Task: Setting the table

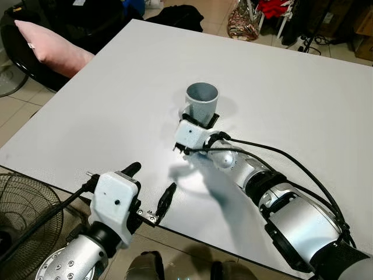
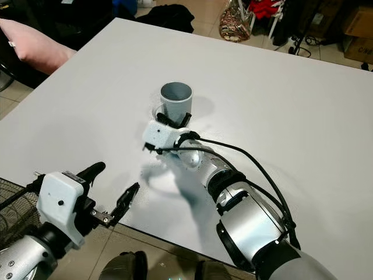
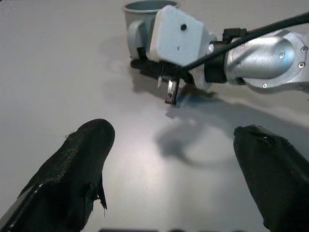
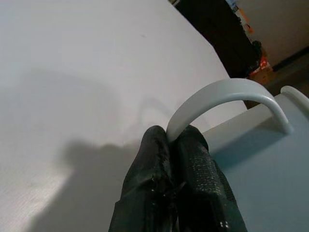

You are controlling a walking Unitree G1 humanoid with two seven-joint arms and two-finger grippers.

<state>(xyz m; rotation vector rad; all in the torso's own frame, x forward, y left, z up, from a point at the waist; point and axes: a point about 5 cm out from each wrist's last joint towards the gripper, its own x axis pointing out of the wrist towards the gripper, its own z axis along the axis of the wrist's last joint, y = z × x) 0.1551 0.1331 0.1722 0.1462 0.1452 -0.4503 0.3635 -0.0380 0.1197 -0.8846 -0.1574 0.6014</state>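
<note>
A grey mug stands upright near the middle of the white table. My right gripper reaches it from the near side and is shut on its pale curved handle, the two black fingers pinched together at the handle's lower end. The white wrist housing partly hides those fingers in the eye views. My left gripper hovers at the table's near edge, open and holding nothing, its fingers spread wide and pointing toward the mug.
A pink cushion lies on a dark seat beyond the table's far left corner. A wire fan guard stands on the floor at the near left. A patterned bag and clutter sit behind the table.
</note>
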